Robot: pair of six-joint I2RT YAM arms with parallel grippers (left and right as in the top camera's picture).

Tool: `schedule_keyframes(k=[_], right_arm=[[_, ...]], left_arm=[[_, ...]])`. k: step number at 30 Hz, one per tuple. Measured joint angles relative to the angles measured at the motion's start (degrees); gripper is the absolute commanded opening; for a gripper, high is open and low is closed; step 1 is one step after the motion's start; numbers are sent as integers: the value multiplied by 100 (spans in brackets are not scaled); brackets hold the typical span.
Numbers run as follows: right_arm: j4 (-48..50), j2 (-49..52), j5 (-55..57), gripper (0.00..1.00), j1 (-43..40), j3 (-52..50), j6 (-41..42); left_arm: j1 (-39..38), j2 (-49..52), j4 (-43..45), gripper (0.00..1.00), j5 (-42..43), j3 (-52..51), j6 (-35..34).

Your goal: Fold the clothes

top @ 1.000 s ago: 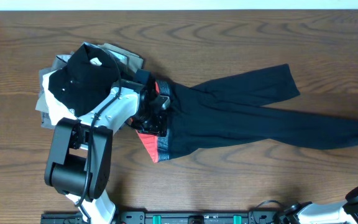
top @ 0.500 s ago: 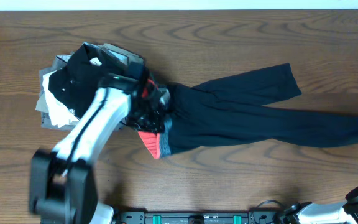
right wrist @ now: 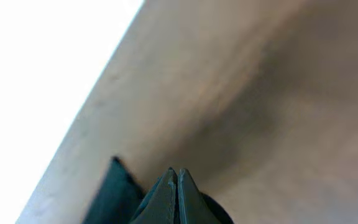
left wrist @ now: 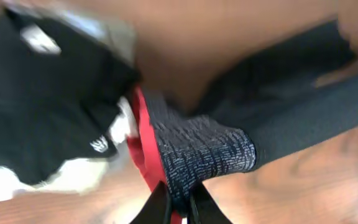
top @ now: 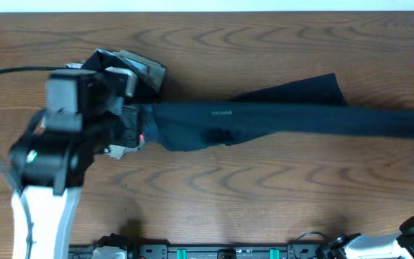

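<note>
Pinching the coral-red and heathered-grey waistband (left wrist: 197,155), the left gripper (left wrist: 178,198) has its jaws clenched on the top edge of the leggings (top: 279,122). It holds that end raised above the counter (top: 264,194). From there the black fabric runs in a long, fairly taut band toward the right edge, with the small white lettering (top: 223,113) facing up. One leg (top: 315,86) fans out behind the other and ends short of the edge. The right gripper (right wrist: 174,180) is raised above the counter, out of the overhead view past the right edge. Its jaws are pressed together on the far end of the outstretched leg.

The step in hand looks like drawing the garment straight before the first fold. The left grip is narrow and sits on one edge of the waistband, so a slow, level carry would probably suit best. A jerk could let the stretch fabric slide out or twist the band.

The lifted waist end hangs just beside the black collared shirt (left wrist: 42,93) and the pale garments (top: 139,66) under it. Moving away from that pile, not across it, would likely avoid dragging it along. The two legs are not stacked. Lowering the waist flat and bringing the stray leg over its partner would probably give a cleaner fold.
</note>
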Motion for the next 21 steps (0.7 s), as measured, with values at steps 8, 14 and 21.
schedule_keyframes(k=[8, 14, 21], right_arm=[[17, -11, -1038, 1, -247, 354, 494], [24, -212, -1399, 1, -310, 1373, 1128], [50, -710, -1582, 1, -435, 2892, 1952]], left_arm=[[7, -282, 256, 9, 46, 874, -57], [7, 66, 990, 9, 640, 2081, -179], [-175, 664, 1134, 9, 1043, 3779, -345]])
